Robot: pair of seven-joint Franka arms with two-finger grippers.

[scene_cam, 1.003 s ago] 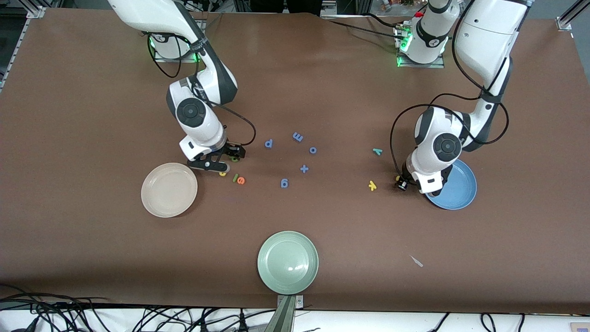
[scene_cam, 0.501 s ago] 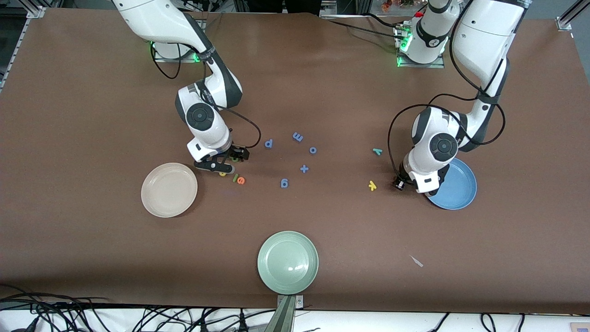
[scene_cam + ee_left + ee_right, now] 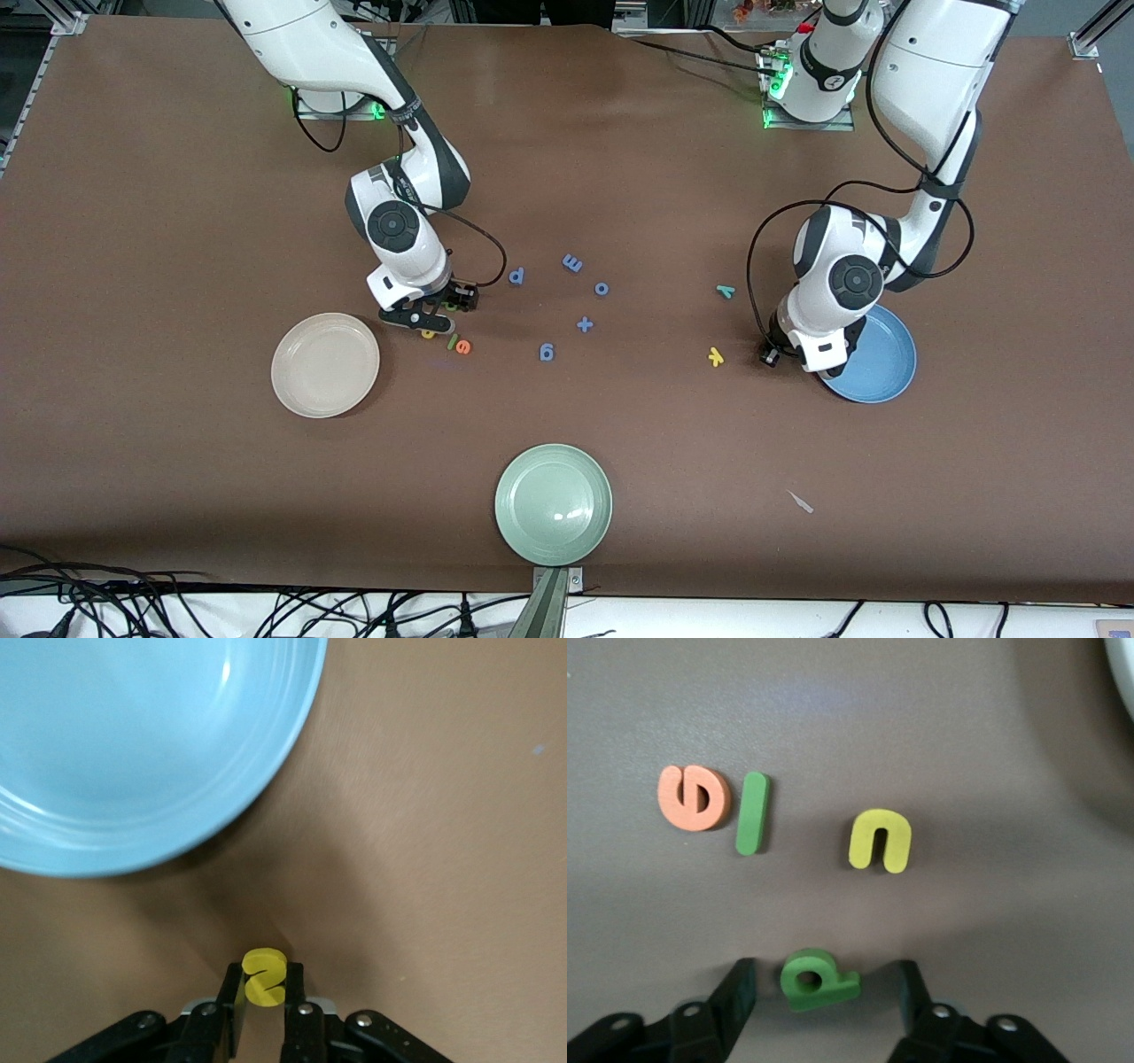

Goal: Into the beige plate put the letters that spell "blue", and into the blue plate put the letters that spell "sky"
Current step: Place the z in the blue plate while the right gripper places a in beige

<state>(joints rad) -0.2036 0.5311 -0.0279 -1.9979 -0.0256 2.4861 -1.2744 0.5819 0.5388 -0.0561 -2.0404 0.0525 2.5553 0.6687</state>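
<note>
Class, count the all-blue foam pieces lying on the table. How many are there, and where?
5, all mid-table between the arms: p, m, o, plus sign, and g nearest the front camera. None seems hidden.

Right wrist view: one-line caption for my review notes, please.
Right gripper open, fingers either side of the green b; yellow u, green l and orange e lie apart on the table.
</note>
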